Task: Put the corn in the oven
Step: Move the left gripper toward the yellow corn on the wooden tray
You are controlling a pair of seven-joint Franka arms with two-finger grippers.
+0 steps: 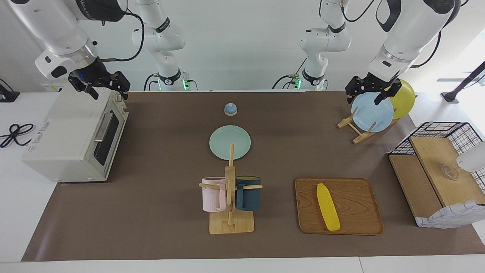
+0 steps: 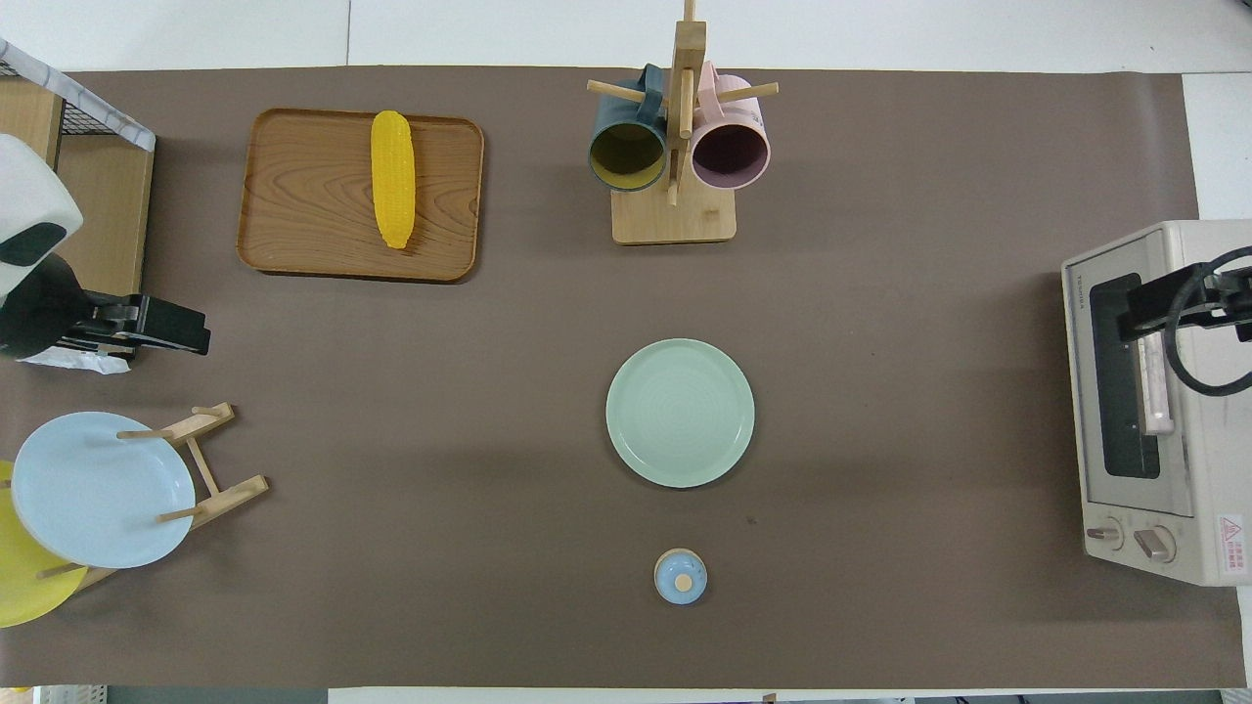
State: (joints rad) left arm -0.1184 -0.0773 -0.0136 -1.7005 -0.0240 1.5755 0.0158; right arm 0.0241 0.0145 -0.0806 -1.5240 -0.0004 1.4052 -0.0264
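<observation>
The corn (image 1: 328, 207) (image 2: 393, 179) lies flat on a wooden tray (image 1: 360, 197) (image 2: 293, 196) toward the left arm's end of the table, at the edge farthest from the robots. The left gripper (image 1: 370, 91) (image 2: 176, 332) hangs in the air well apart from it, over the mat beside the plate rack (image 1: 354, 131) (image 2: 210, 460), with its fingers spread and nothing between them. That rack holds a blue plate (image 1: 372, 112) (image 2: 98, 489) and a yellow plate (image 1: 404, 96) (image 2: 24, 587) standing on edge. Nothing lies between this gripper and the corn but bare brown mat and part of the tray.

The oven (image 1: 72, 136) (image 2: 1154, 411) sits at the right arm's end of the table, its glass door shut and the bar handle across it. The right gripper (image 1: 108, 88) (image 2: 1164, 313) hovers over the oven's top near the door edge; its fingers look parted and hold nothing.

Between the tray and the oven stands a wooden mug tree (image 1: 230, 201) (image 2: 675, 147) carrying a pink mug (image 1: 213, 194) (image 2: 732, 147) and a dark blue mug (image 1: 248, 192) (image 2: 626, 147). Nearer to the robots than the mug tree lies a pale green plate (image 1: 230, 142) (image 2: 680, 413), bare, and nearer still a small blue lid with a wooden knob (image 1: 230, 109) (image 2: 680, 577).

Beside the tray, at the end of the table, a wire basket (image 1: 439, 170) (image 2: 68, 147) holds wooden boards, with a checked cloth over its corner.
</observation>
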